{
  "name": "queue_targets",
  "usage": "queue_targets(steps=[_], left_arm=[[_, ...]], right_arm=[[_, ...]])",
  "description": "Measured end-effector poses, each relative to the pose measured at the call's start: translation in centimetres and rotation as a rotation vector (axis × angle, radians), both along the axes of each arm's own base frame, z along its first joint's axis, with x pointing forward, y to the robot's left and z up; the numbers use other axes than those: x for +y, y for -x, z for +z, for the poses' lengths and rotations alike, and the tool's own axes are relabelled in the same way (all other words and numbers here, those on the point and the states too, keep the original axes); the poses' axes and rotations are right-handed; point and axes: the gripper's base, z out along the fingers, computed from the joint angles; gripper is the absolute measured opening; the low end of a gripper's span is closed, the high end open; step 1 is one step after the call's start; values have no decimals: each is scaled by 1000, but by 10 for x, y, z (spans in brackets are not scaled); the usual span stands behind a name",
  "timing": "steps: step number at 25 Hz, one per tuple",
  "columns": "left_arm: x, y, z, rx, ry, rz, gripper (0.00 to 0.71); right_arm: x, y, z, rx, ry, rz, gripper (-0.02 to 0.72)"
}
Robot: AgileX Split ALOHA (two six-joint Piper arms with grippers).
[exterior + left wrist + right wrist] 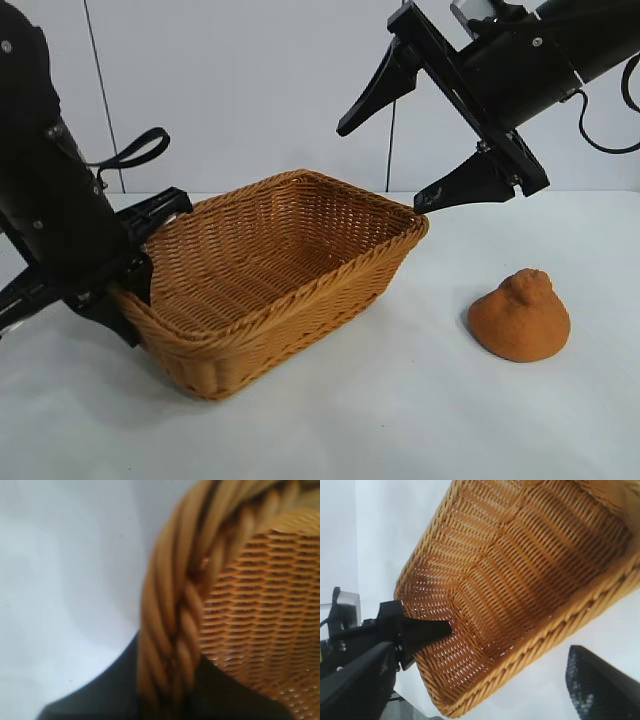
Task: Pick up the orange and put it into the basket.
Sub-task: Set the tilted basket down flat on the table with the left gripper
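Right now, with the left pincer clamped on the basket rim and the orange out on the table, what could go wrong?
1. The left pincer grips only the braided rim of the basket at one end, and that end looks low; the basket might tilt or slip.
2. The open right pincer hangs over the basket's far corner, with its lower finger near the rim; it could snag the rim.
3. The orange sits apart from the basket and may roll if nudged.

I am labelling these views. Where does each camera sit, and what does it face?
Exterior: faces both arms; shows basket, orange, left gripper on the rim, right gripper open above.
Left wrist: at the rim; own dark fingers astride it.
Right wrist: above the basket; own fingertip, left gripper beyond.
All share the basket.
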Motion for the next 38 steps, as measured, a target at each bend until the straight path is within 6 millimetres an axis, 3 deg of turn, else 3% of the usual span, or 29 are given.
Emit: queue_targets(steps=[7, 18, 25, 33, 38], left_arm=[[23, -39, 18, -22, 28, -113, 82], [9, -84, 25, -37, -16, -602, 82], [10, -90, 25, -37, -31, -785, 82], [28, -94, 23, -27, -41, -769, 82], [26, -96, 4, 12, -29, -775, 82]], right_arm=[[0, 0, 0, 2, -1, 0, 631], [0, 0, 0, 4, -2, 1, 631], [1, 3, 0, 21, -8, 19, 631], [1, 3, 0, 25, -9, 25, 631], [1, 3, 0, 25, -9, 25, 631]])
